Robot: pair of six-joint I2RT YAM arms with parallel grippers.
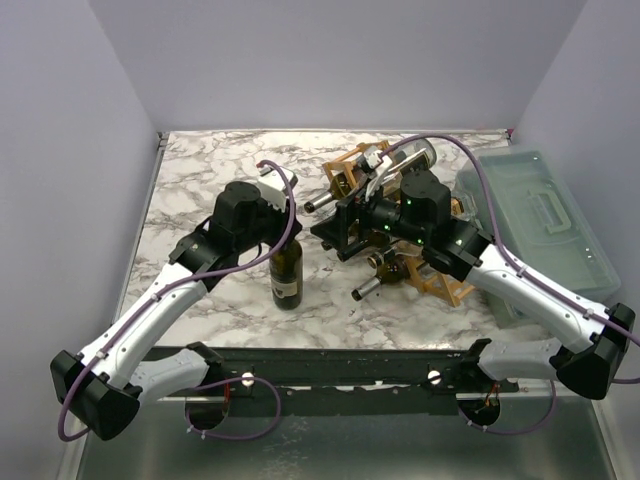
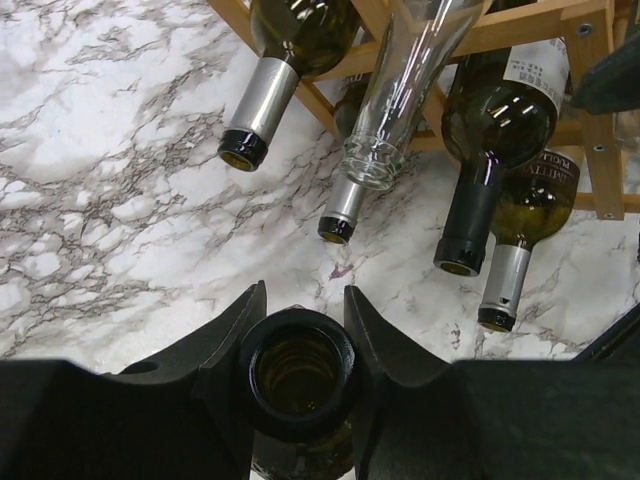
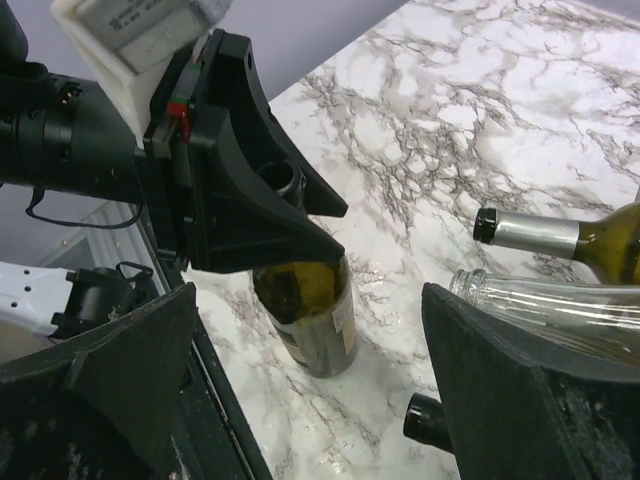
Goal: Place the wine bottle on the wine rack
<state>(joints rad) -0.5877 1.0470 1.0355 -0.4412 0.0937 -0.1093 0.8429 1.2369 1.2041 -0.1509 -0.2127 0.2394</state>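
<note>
Left gripper [image 2: 302, 300] is clamped on the neck of the wine bottle [image 1: 287, 275], which stands upright on the marble table [image 1: 200, 170], left of the wine rack [image 1: 440, 283] and not in it. Right gripper [image 1: 340, 228] is spread wide, holding nothing, at the rack front. Other bottles lie in the rack. Grey-green box [image 1: 540, 215] sits far right.

The wine bottle [image 1: 287, 278], dark green with a pale label, stands upright and uncorked on the marble surface [image 1: 200, 180]. The wine rack [image 1: 443, 287], a light wooden lattice loaded with lying bottles [image 1: 366, 289], sits apart to its right.
</note>
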